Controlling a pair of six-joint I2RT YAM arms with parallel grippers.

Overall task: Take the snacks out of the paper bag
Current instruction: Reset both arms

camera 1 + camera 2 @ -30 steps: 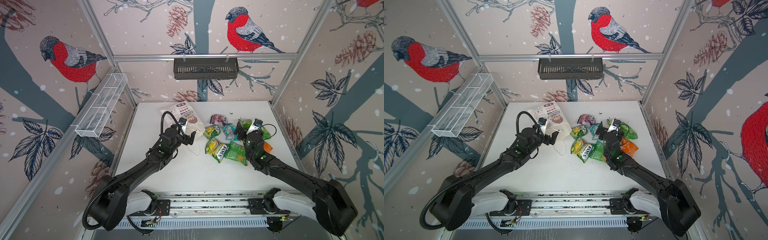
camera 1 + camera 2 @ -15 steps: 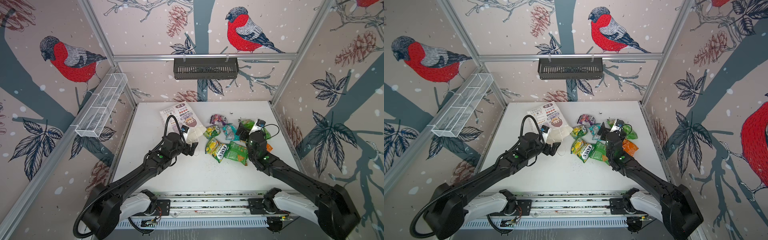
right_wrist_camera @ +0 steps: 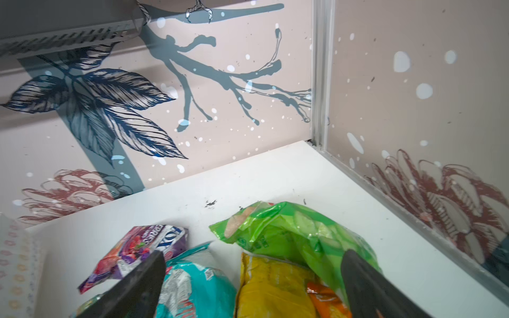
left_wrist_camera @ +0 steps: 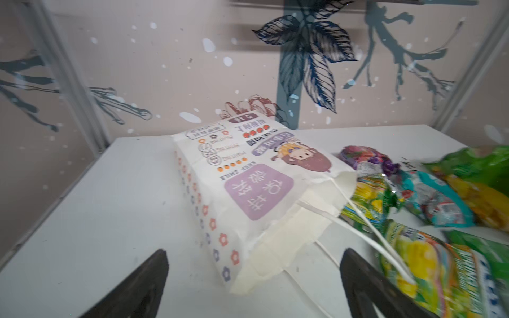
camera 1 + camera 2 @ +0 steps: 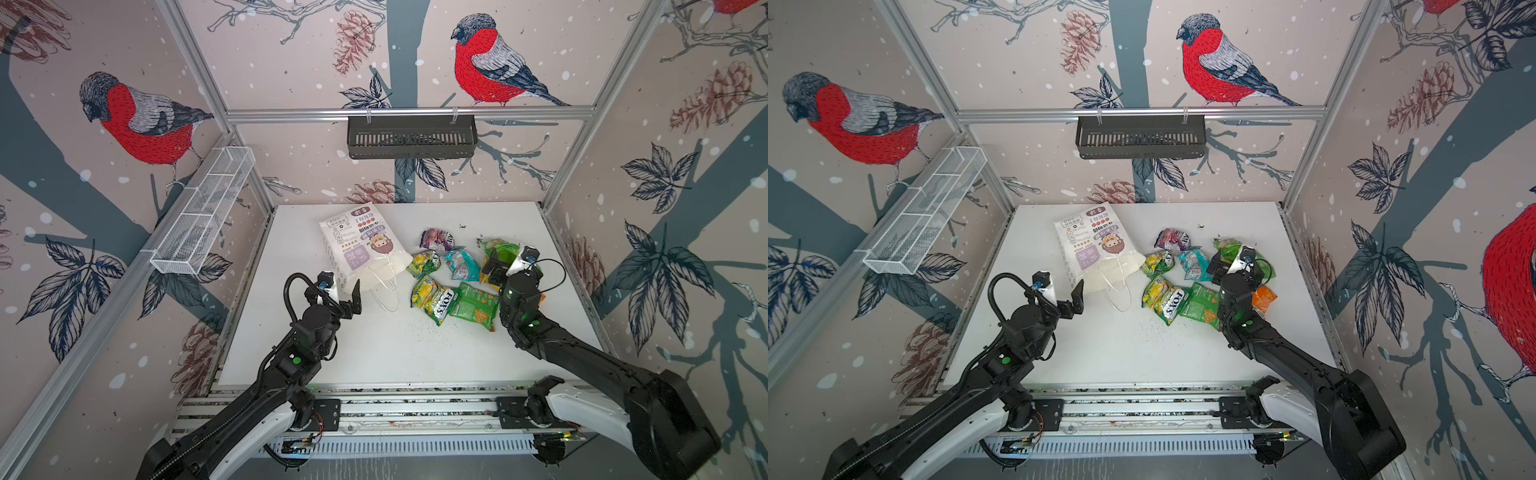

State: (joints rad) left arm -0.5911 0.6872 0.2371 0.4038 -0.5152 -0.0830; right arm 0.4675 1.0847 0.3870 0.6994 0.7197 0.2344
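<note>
The paper bag lies flat on the white table, its mouth and cord handles toward the front. To its right several snacks lie loose: a purple packet, a teal one, the "FOXS" packet, green ones and an orange one. My left gripper is open and empty, just short of the bag's mouth. My right gripper hangs open over the snack pile, holding nothing.
A white wire basket hangs on the left wall and a black slotted basket on the back wall. Dark crumbs dot the table in front of the packets. Walls close in the table on three sides.
My left gripper has drawn back from the bag's mouth toward the front left, still open and empty. The bag now shows in full. The right gripper has barely moved.
</note>
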